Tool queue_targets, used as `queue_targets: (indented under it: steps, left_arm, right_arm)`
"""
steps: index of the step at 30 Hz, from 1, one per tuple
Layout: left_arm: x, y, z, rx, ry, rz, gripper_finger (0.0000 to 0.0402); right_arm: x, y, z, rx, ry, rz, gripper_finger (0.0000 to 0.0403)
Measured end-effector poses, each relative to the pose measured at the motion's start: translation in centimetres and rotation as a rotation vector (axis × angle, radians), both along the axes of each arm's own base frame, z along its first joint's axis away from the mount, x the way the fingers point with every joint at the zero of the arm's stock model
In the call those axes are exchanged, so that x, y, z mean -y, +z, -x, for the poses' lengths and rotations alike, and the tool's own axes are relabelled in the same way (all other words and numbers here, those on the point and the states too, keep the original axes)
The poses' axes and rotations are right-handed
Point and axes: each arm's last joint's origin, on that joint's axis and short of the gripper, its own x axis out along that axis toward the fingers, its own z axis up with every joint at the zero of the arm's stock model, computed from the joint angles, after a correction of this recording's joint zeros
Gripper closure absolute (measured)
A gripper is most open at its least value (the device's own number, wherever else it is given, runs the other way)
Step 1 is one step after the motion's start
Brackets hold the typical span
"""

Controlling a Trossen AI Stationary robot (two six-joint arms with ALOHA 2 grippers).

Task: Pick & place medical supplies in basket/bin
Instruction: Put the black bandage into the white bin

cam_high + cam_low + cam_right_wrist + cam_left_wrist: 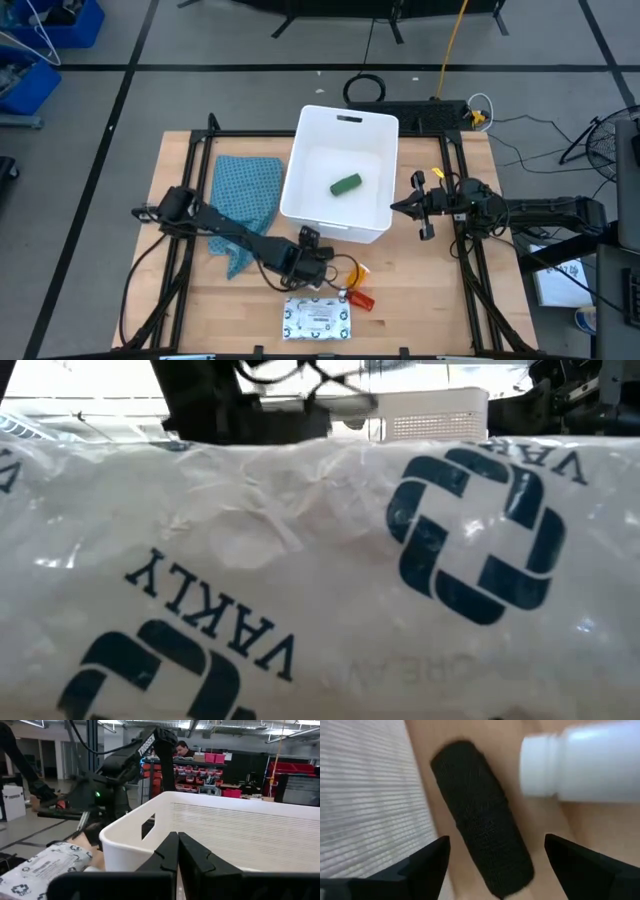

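The white bin (372,128) stands at the table's middle with the green oblong piece (346,184) lying on its floor. My left gripper (322,262) is low, just in front of the bin's near wall. In the left wrist view it (496,840) is open, with one finger on each side of the small black block (480,815) on the table, apart from it. The small white bottle (590,762) lies just beyond. The orange pill bottle (355,272), red tube (361,298) and white dotted packet (318,318) lie near the table's front edge. My right gripper (397,207) is shut beside the bin's right wall.
The blue patterned cloth (245,195) lies left of the bin. The bin's near wall (365,795) is close beside my left gripper. The packet (320,580) fills the low view and hides the table behind it. A person shows in the room beyond the table.
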Motion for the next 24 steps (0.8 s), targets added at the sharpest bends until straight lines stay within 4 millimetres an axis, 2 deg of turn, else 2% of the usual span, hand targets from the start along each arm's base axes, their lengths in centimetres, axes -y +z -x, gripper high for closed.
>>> queue_targets:
  steps: [6, 9, 12, 17, 21, 24]
  left_arm:
    - [-2.0, -1.2, -0.1, -0.014, 0.043, 0.079, 0.0119]
    - [-2.4, -1.3, -0.2, -0.020, 0.046, 0.110, 0.0153]
    - [-2.3, -1.3, -0.3, -0.023, 0.018, 0.122, 0.0213]
    - [-1.6, -0.5, -0.4, -0.010, -0.014, 0.136, 0.0342]
    - [-0.6, 1.3, 0.3, 0.008, -0.054, 0.119, 0.0344]
    - [0.2, 3.6, 1.3, 0.042, -0.079, 0.086, 0.0344]
  right_arm:
    - [0.2, 0.0, 0.0, 0.005, -0.011, -0.007, 0.0403]
    - [0.2, 0.1, 0.0, 0.006, -0.012, -0.004, 0.0403]
    - [0.2, 0.1, 0.0, 0.006, -0.012, -0.002, 0.0403]
    - [0.2, 0.1, 0.0, 0.009, -0.011, 0.004, 0.0403]
    - [0.2, 0.1, 0.0, 0.012, -0.011, 0.004, 0.0403]
    - [0.1, 0.1, 0.0, 0.014, -0.009, 0.009, 0.0403]
